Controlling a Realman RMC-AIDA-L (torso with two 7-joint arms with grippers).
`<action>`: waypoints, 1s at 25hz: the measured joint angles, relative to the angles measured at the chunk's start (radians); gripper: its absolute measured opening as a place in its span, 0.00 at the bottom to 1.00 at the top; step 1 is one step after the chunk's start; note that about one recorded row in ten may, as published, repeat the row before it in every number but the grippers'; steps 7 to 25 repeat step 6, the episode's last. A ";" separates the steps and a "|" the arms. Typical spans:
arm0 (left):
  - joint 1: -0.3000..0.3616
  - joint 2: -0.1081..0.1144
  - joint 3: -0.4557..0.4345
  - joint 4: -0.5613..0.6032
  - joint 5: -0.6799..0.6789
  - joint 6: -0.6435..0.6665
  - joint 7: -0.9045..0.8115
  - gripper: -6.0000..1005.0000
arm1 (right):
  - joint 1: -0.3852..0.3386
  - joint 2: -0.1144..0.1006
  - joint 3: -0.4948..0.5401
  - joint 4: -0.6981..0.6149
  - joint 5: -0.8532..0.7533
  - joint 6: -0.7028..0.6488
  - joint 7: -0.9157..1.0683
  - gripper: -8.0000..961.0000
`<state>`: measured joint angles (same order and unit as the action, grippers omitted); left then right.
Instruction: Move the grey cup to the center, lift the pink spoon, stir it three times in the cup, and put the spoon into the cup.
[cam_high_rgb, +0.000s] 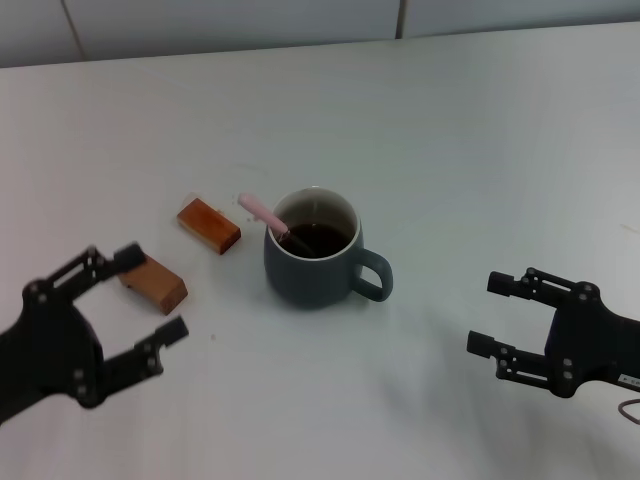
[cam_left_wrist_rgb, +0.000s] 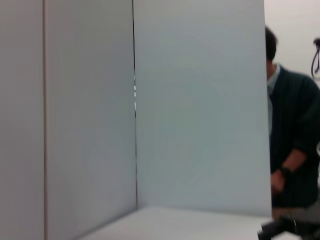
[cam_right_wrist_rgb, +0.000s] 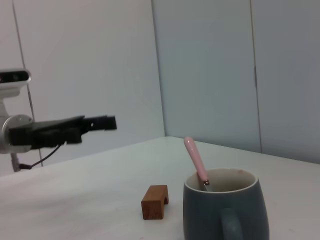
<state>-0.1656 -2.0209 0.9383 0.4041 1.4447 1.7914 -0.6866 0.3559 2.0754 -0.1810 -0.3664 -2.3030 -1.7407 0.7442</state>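
head view shows the grey cup (cam_high_rgb: 316, 250) mid-frame, the pink spoon (cam_high_rgb: 266, 215) leaning inside against its rim, so we judge the task done. our left gripper (cam_high_rgb: 148, 297) at lower left and right gripper (cam_high_rgb: 497, 315) at lower right hang spread, empty.

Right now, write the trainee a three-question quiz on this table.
1. True or false: the pink spoon lies flat on the table.
2. The grey cup handle points toward which gripper? A) left gripper B) right gripper
3. How many brown blocks sit beside the cup?

Key: 1. False, it stands in the cup, leaning on the rim. 2. B. 3. Two, one block nearer the cup, the other block nearer the left gripper.
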 joint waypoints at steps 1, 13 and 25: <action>0.005 0.002 0.000 -0.002 0.013 -0.008 0.000 0.75 | 0.000 0.000 0.000 0.000 0.000 0.000 0.000 0.78; 0.014 0.003 0.000 -0.003 0.046 -0.033 0.007 0.81 | -0.001 0.000 0.000 -0.004 0.001 0.002 0.000 0.78; 0.014 0.003 0.000 -0.003 0.046 -0.033 0.007 0.81 | -0.001 0.000 0.000 -0.004 0.001 0.002 0.000 0.78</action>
